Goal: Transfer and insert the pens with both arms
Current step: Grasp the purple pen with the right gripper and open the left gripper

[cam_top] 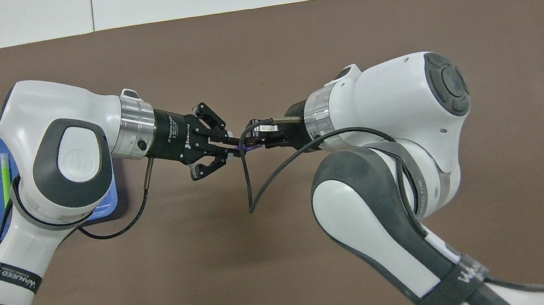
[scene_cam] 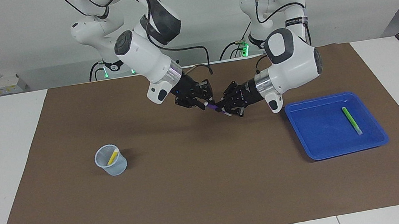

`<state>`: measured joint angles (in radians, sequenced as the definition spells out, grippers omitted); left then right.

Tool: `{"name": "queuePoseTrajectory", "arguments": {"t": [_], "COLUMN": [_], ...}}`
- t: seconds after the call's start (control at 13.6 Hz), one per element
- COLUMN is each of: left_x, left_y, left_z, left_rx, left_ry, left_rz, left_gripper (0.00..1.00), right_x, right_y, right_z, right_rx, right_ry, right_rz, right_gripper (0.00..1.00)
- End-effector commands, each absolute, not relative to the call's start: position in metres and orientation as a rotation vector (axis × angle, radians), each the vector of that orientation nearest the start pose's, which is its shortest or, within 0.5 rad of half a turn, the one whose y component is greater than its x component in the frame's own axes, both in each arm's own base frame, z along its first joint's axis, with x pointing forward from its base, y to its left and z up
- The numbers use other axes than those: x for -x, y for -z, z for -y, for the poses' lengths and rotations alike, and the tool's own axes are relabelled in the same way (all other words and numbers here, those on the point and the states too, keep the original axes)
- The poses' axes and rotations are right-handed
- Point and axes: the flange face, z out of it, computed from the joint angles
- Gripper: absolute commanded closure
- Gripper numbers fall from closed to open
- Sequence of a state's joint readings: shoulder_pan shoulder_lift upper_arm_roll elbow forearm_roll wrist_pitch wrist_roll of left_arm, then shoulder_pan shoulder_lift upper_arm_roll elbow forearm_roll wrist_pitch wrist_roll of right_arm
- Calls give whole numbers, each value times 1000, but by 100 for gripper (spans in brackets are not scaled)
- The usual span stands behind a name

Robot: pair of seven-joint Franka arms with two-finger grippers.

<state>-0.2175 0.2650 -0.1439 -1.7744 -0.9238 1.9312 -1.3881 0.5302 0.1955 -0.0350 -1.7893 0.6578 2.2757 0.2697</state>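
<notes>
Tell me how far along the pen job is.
Done: the yellow pen stands in the clear cup. In hand: the purple pen is held in the air over the mat's middle, the left tool shut on it and the right tool at its other end. Left: the green pen lies in the blue tray.
</notes>
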Motion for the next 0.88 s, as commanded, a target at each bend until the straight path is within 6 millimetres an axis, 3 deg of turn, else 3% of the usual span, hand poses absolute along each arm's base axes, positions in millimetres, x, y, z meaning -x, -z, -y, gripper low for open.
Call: {"name": "queuePoseTrajectory", "arguments": {"t": [0.0,0.59,0.73,0.81], "left_x": [-566,-566,-566,-566], "left_y": [-432,-432,-432,-432], "left_z": [268,267,267,267], "left_rx": [2517,2517,2517,2517], "left_ry": [-1332,-1330,-1330,-1330], "left_rz": [2243,2245,2245,2245], "left_gripper": [100,100,100,100], "right_x": [-558,-558,-558,-558], "right_y": [-474,-472,-472,-472], "right_z": [-319,-319,-318,-319], "right_rx": [2515,2517,2517,2518], "right_ry": [81,81,79,80], "right_rz": [-152,-152,-153,-150], "right_gripper": [63,73,80,88]}}
